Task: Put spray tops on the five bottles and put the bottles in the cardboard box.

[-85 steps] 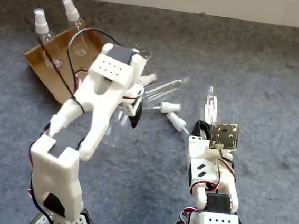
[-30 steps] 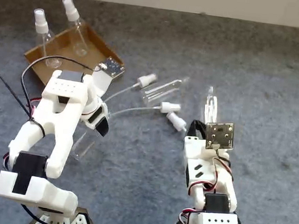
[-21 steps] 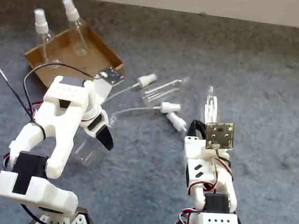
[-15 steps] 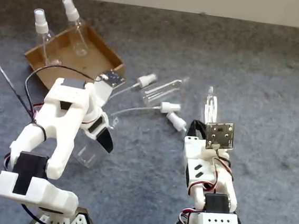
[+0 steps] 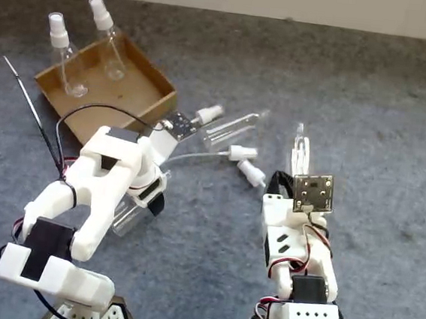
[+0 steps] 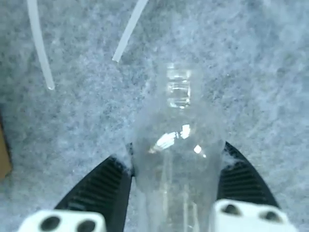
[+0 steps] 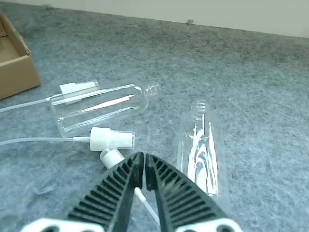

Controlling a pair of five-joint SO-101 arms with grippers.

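My left gripper [image 6: 177, 149] is shut on a clear bottle without a top [image 6: 176, 159], held low over the carpet; in the high view this bottle [image 5: 126, 213] lies under the left arm, in front of the cardboard box [image 5: 138, 111]. Two bottles with spray tops [image 5: 64, 58] stand in the box. Two more open bottles [image 7: 101, 108] [image 7: 203, 145] lie on the carpet ahead of my right gripper [image 7: 144, 158], which is shut and holds nothing. Loose spray tops [image 7: 113, 138] [image 7: 77, 87] with long tubes lie beside them, one [image 7: 112, 157] just by the right fingertips.
A grey carpet covers the table. The box corner [image 7: 14, 67] stands off to one side of the right gripper. Two thin white tubes [image 6: 38, 43] [image 6: 129, 30] lie on the carpet beyond the held bottle's neck. A pale wall runs along the far edge.
The left arm has drawn back from the box toward the near side with the bottle in its gripper, then shifted slightly right. The right arm has kept still.
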